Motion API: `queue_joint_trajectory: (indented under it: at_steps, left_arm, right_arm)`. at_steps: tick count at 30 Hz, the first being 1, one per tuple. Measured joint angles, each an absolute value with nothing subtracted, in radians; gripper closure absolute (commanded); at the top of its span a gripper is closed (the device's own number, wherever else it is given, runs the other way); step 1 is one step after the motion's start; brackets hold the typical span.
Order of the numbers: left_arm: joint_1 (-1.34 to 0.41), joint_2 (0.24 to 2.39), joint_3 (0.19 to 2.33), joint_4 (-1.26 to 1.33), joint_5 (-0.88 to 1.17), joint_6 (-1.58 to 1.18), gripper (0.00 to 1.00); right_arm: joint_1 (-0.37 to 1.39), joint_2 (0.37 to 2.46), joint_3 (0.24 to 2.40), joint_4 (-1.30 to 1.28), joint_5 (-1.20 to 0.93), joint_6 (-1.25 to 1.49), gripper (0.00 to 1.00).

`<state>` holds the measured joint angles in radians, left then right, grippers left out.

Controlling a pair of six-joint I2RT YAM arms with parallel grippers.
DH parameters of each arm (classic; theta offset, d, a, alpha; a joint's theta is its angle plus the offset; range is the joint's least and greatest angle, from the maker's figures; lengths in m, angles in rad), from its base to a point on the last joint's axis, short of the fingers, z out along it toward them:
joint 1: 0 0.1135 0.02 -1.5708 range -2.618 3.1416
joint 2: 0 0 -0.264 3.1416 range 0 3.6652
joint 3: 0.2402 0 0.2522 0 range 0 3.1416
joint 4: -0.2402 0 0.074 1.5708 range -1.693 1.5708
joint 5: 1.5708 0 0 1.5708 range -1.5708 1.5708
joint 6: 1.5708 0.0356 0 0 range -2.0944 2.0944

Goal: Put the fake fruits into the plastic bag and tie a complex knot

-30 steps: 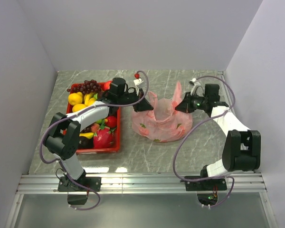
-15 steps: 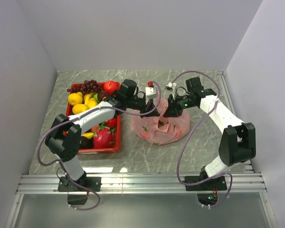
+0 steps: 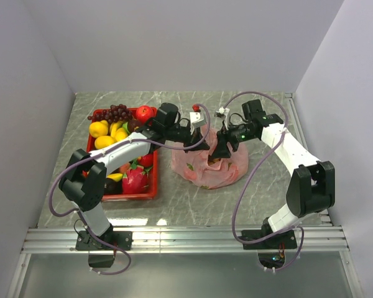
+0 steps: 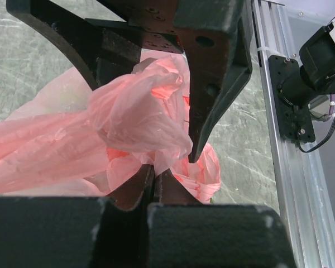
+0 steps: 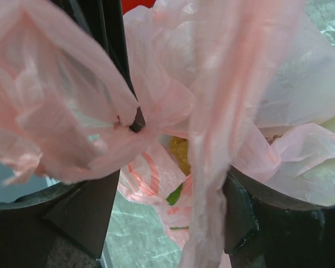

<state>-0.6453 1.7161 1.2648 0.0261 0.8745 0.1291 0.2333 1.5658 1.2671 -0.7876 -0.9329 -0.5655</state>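
Observation:
The pink plastic bag (image 3: 206, 167) sits mid-table with fruits inside; a yellowish one (image 5: 181, 149) and a green bit (image 5: 175, 195) show through its mouth. My left gripper (image 3: 195, 143) (image 4: 152, 177) is shut on a gathered bunch of the bag's film (image 4: 137, 114) just above the bag. My right gripper (image 3: 221, 149) (image 5: 167, 190) faces it from the right with jaws open; a loose twisted strand of film (image 5: 212, 184) hangs between its fingers without being pinched. More fake fruits lie in the red tray: grapes (image 3: 112, 113), lemons (image 3: 100, 129), a red apple (image 3: 144, 113), a dragon fruit (image 3: 135, 180).
The red tray (image 3: 127, 197) lies left of the bag, under the left arm. An aluminium rail (image 3: 186, 237) runs along the near table edge. White walls close in the left, back and right sides.
Both grippers came together over the bag's mouth, drawing the film inward. The right gripper then opened and let go of its strand. The left stayed shut on the film.

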Motion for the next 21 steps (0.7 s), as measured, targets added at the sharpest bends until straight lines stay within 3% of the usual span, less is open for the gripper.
queue_joint_trajectory:
  at_steps: [3,5,8,17,18,21]
  left_arm:
    - [-0.645,1.724,1.273,0.022,0.875,0.13,0.99]
    - [-0.645,1.736,1.286,0.021,0.875,0.13,0.99]
    - [-0.645,1.75,1.295,0.019,0.875,0.13,0.98]
    - [-0.654,1.771,1.324,-0.028,0.863,0.153,0.99]
    - [-0.657,1.773,1.328,-0.033,0.859,0.158,0.99]
    - [-0.667,1.783,1.341,-0.05,0.844,0.171,0.95]
  right_arm:
    - [0.235,1.566,1.267,-0.785,-0.936,-0.551,0.33]
    - [0.236,1.566,1.267,-0.783,-0.938,-0.546,0.47]
    - [0.237,1.566,1.268,-0.772,-0.936,-0.537,0.59]
    - [0.238,1.567,1.27,-0.76,-0.936,-0.513,0.6]
    - [0.238,1.569,1.271,-0.759,-0.937,-0.511,0.64]
    - [0.238,1.577,1.272,-0.752,-0.937,-0.509,0.94]
